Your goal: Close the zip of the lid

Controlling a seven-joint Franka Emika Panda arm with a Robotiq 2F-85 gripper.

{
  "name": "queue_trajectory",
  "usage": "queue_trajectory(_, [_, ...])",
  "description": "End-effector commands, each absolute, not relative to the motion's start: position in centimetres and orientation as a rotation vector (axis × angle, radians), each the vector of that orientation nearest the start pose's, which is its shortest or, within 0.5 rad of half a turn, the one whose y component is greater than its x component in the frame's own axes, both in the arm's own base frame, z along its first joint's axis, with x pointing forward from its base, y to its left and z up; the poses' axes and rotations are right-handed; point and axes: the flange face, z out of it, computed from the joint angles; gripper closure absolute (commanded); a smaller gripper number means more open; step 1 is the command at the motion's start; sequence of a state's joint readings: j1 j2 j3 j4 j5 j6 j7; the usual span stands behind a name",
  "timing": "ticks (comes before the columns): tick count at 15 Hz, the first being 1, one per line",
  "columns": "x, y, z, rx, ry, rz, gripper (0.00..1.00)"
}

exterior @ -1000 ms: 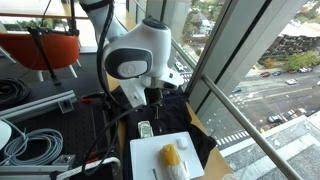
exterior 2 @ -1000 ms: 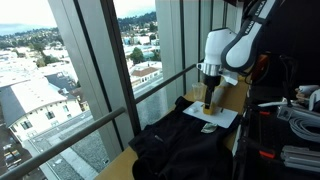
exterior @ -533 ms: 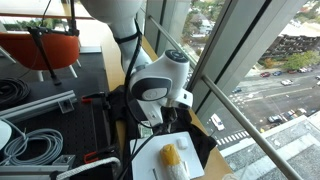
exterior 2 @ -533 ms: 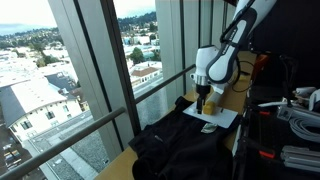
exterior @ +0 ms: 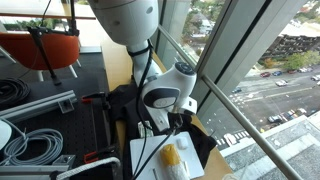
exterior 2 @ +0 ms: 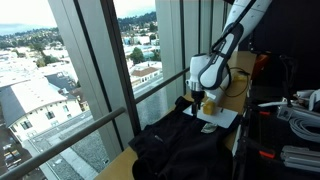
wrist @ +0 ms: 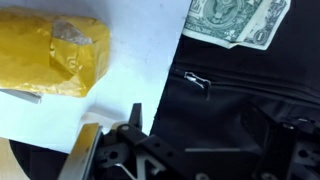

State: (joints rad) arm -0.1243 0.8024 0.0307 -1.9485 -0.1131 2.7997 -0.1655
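Wrist view, looking down: the robot's claw [wrist: 195, 135] hangs just above the rumpled black fabric of the lid that fills the lower right of the picture. The claw looks spread. One finger [wrist: 135, 115] shows plainly against white, while its partner is hard to pick out from the black cloth. The zip [wrist: 260, 88] runs as a thin seam across the lid from left to right, its long axis crossing in front of the claw. A small silver zip pull [wrist: 197, 80] sits at the seam's left end, just ahead of the claw and close to the edge of a white board [wrist: 140, 55]. The pull probably has to be pinched and drawn along the seam (which direction closes it cannot be told here). On the board lies a yellow plastic-wrapped block [wrist: 55, 50]. A dollar bill [wrist: 230, 20] lies beyond the zip, just beside the board's edge. Both crowd the area around the pull. In both exterior views the arm bends low over the lid, which rests on a wooden surface [exterior 2: 115, 165] beside a tall window [exterior 2: 60, 70].
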Motion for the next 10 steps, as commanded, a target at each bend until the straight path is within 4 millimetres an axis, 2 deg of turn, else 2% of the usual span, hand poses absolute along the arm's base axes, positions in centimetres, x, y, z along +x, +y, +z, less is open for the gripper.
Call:
queue_trajectory(1, [61.0,-4.5,5.1,-3.131,-0.272,-0.044,0.0])
queue_trajectory(6, [61.4,-3.3,3.8,-3.125,-0.287,-0.02,0.0])
queue_trajectory(10, [61.1,-2.0,3.9,-3.123,-0.297,-0.015,0.0])
